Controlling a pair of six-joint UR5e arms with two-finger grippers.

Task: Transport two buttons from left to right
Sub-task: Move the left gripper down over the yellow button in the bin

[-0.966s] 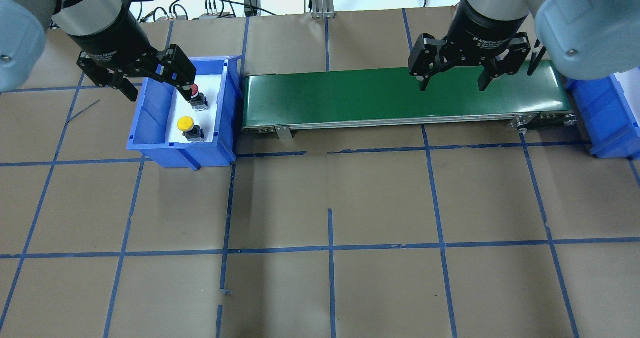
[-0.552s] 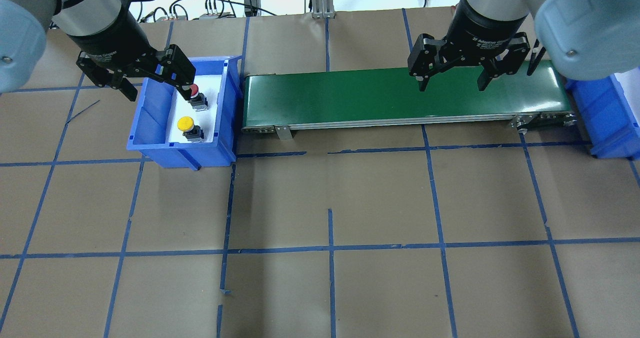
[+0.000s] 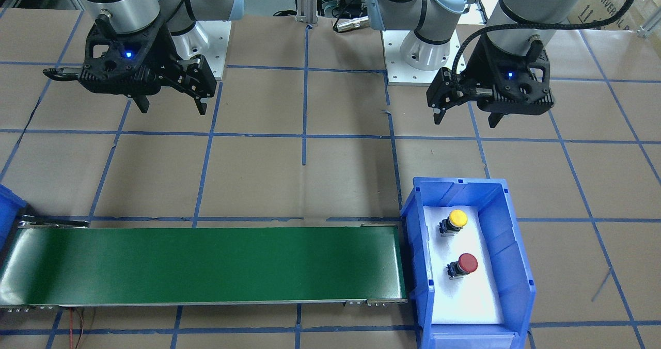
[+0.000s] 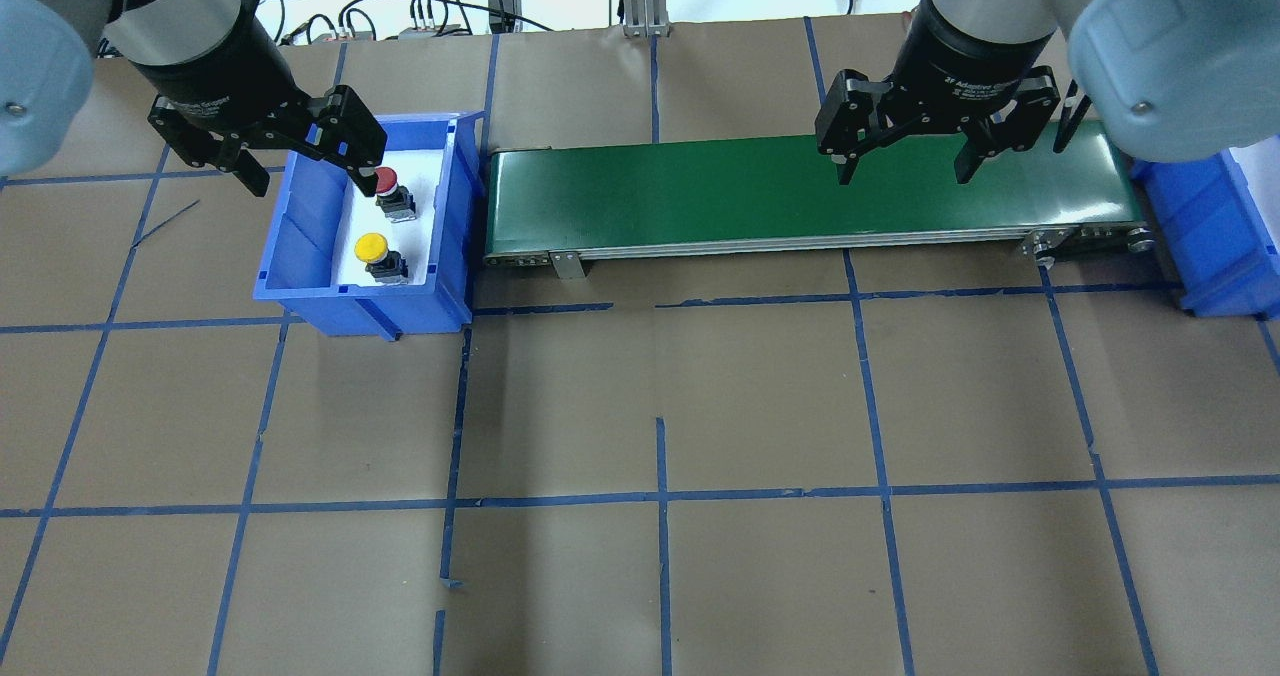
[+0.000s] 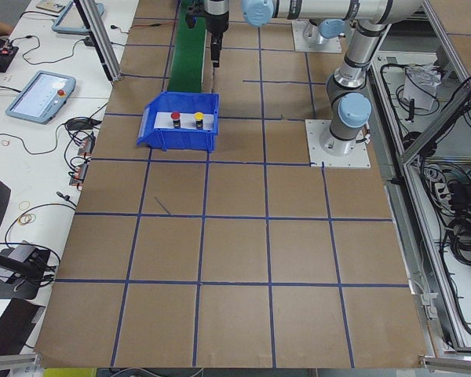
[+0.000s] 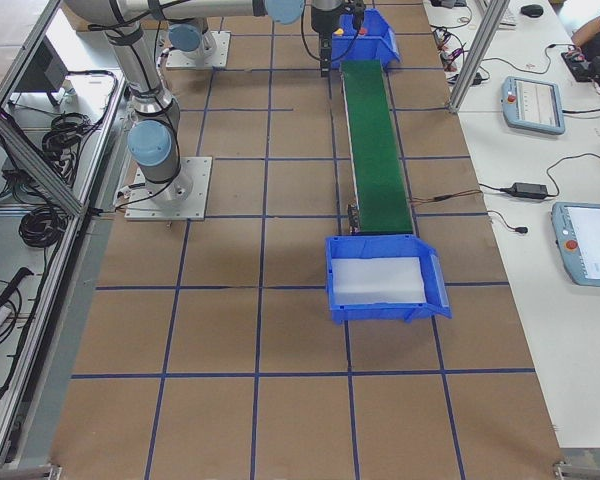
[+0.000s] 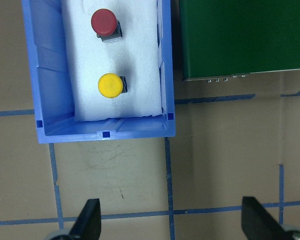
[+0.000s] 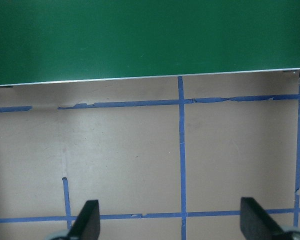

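Observation:
The yellow button [image 4: 371, 247] and the red button [image 4: 386, 182] stand upright on white foam in the blue bin [image 4: 300, 246] at the table's left. Both also show in the front view, yellow [image 3: 457, 218] and red [image 3: 468, 263], and in the left wrist view, yellow [image 7: 110, 85] and red [image 7: 103, 21]. My left gripper [image 4: 310, 184] is open and empty and hovers well above the bin, touching neither button; it also shows in the front view [image 3: 465, 121]. My right gripper [image 4: 904, 175] is open and empty above the table in front of the right part of the green conveyor belt [image 4: 700, 196].
The conveyor [image 3: 206, 264] runs from the left bin to a second blue bin [image 6: 380, 280] with a white foam floor at the right end. Brown paper with a blue tape grid [image 4: 660, 496] covers the table. Cables [image 4: 440, 6] lie beyond the far edge.
My left gripper has shifted slightly toward the table's far edge, so more of the red button's cap shows. My right gripper has barely moved. The buttons have not moved.

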